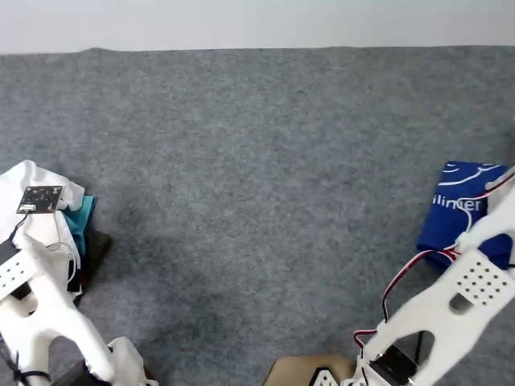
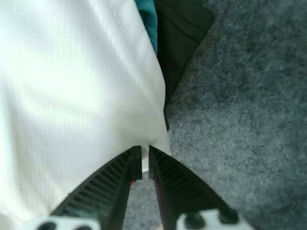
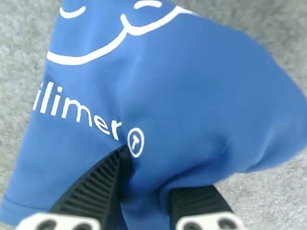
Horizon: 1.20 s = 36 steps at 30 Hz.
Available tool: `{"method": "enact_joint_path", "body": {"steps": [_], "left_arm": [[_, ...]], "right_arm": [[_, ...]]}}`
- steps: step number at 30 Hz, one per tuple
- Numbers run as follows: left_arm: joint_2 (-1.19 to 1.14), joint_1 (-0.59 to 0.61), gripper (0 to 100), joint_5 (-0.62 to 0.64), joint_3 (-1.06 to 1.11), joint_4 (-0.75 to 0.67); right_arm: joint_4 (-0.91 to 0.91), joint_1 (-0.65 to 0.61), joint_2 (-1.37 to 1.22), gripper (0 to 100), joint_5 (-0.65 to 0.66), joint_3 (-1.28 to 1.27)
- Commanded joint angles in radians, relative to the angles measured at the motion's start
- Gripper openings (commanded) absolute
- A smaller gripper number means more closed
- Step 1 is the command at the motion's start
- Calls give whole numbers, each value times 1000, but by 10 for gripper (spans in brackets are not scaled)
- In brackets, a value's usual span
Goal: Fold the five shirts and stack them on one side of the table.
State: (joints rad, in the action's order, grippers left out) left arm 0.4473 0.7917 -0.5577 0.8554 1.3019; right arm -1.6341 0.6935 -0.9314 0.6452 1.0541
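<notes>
Left wrist view has the left gripper (image 2: 142, 165) pinched tight on the hem of the white shirt (image 2: 72, 96), which lies over a teal shirt (image 2: 146, 19) and a black shirt (image 2: 180, 33). The right gripper (image 3: 144, 191) clamps a bunched fold of the blue shirt (image 3: 192, 96), which lies across the grey table (image 1: 265, 161) from that pile.

Shirt pile (image 1: 50, 211) at left edge of table (image 1: 265, 161); top shirt (image 2: 72, 86) lies on lower shirts (image 2: 180, 38), which stick out at its right. Left end effector (image 2: 144, 163) pinches top shirt's near edge. Lone shirt (image 1: 460, 211) at right edge, well apart, bunched in right end effector (image 3: 144, 191).
</notes>
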Motion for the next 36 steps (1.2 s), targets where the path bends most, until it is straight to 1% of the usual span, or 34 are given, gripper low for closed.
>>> {"method": "enact_joint_path", "body": {"steps": [1,7,14,20,22,25,27,29,33,36], "left_arm": [[9,-3,43,-5,-10,11],[9,-3,43,-5,-10,11],[9,-3,43,-5,-10,11],[9,-3,43,-5,-10,20],[9,-3,43,-5,-10,23],[9,-3,43,-6,-10,23],[9,-3,43,-6,-10,23],[9,-3,43,-6,-10,21],[9,-3,43,-6,-10,23],[9,-3,43,-6,-10,23]], "right_arm": [[2,8,-1,9,15,21],[4,2,-5,10,15,18],[-54,-65,-27,10,14,11],[-28,-48,-27,20,15,11],[-31,-39,-22,72,15,11],[-68,-18,-8,221,8,28],[-101,-4,1,287,-38,66],[-124,4,13,307,-57,117],[-159,13,44,307,-57,250],[-160,10,82,306,-61,292]]}}
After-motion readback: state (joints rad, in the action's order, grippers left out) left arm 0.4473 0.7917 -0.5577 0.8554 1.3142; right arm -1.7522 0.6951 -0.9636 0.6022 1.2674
